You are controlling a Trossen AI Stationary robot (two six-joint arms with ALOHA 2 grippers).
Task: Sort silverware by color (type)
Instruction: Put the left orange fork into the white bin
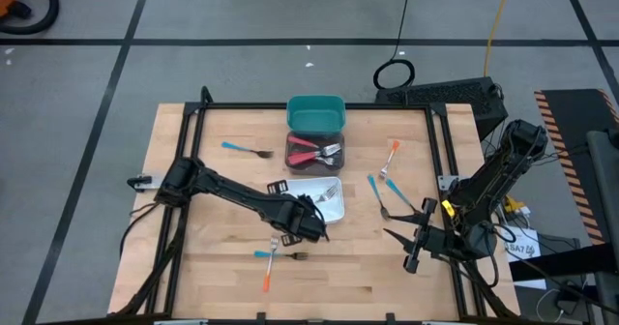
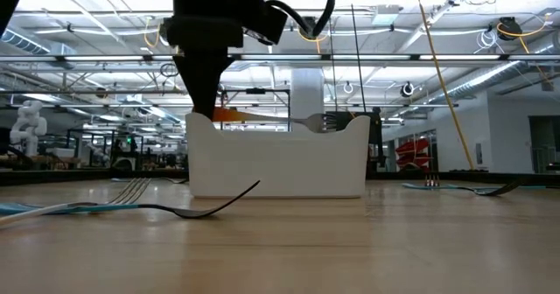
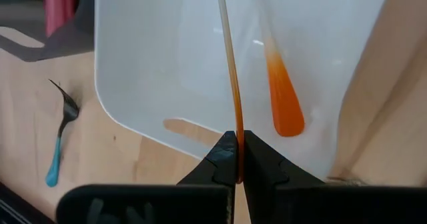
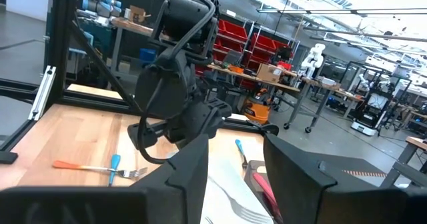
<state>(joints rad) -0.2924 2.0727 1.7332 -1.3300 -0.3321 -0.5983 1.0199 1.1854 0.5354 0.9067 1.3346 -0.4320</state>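
Bins: I count three, at frame centre: teal bin [image 1: 315, 106], dark bin [image 1: 291, 141], white bin [image 1: 335, 210].
Blue forks [image 1: 247, 150]: four, loose.
Orange forks [image 1: 390, 159]: two loose, two more at the white bin.
Red forks [image 1: 308, 153]: two, overlapping.

The left gripper [image 1: 311, 221] hangs at the white bin [image 1: 334, 212] – near its front edge. The right gripper [image 1: 418, 251] waits near the table's [image 1: 213, 272] right side.

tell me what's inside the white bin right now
An orange-handled fork lies in the white bin. The left end effector, shut, holds a second orange-handled fork over it. In the high view the arm covers the bin's near corner.
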